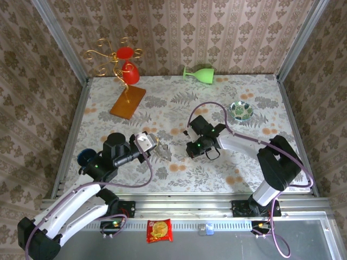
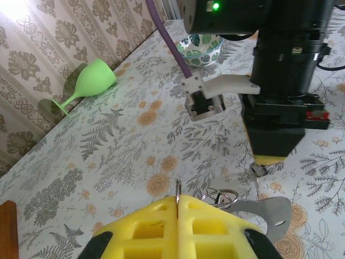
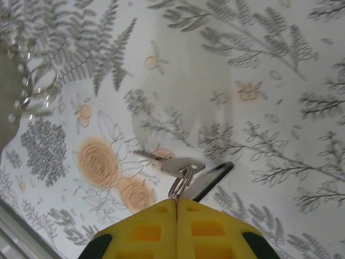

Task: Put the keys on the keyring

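Keys [image 3: 178, 165] and keyring [image 2: 216, 197] held left of the dish [image 1: 241, 110]
The left gripper [image 2: 177, 199] is clamped on the keyring; the right gripper [image 3: 177, 204], nearer the dish, pinches the keys' loop.

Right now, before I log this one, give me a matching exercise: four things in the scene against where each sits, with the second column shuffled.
Things:
1 green goblet
2 green-patterned dish
3 snack packet
4 red cup

Places:
A on the grey ledge at the near side
B back left, at the gold wire stand
C lying on its side at the back edge of the table
D upright, on the right side of the table

Pairs: 1-C, 2-D, 3-A, 4-B
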Robot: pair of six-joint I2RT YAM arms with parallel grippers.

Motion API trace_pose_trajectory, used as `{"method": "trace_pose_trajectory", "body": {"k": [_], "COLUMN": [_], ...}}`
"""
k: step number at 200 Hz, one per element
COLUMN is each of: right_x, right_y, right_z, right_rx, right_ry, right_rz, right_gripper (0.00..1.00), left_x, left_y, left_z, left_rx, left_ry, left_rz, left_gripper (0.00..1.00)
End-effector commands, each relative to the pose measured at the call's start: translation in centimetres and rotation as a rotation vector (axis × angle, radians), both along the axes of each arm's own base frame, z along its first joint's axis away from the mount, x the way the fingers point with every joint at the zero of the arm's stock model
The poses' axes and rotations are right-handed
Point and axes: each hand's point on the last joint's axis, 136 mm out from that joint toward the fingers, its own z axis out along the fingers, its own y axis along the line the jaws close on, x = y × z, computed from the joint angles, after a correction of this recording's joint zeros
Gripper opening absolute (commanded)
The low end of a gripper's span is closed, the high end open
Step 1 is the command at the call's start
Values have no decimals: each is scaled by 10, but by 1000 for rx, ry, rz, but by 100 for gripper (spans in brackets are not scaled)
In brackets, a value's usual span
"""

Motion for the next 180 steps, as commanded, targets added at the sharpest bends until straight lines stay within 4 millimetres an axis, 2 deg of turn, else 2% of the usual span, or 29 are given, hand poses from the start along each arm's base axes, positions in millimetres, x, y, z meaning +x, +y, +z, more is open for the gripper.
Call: {"method": "trace_pose_trajectory", "body": {"k": [1,60,180], "right_x": [0,2,-12], "right_y": [-1,-17,-35], "right_z": [-3,-19,-41], "right_rx": [-9,-84,-182], "right_ry": [59,110,188], "right_rz": [-18,-63,-75], "right_gripper": [0,0,1], "left_x": [0,0,1], "left_y": [-3,-4,-6], "left_z": [11,9,6], "left_rx": [-33,-29,-23], "left_ry": [-24,-21,-16], "left_rz": [-12,-18,-23], "left_gripper": [0,0,0]}}
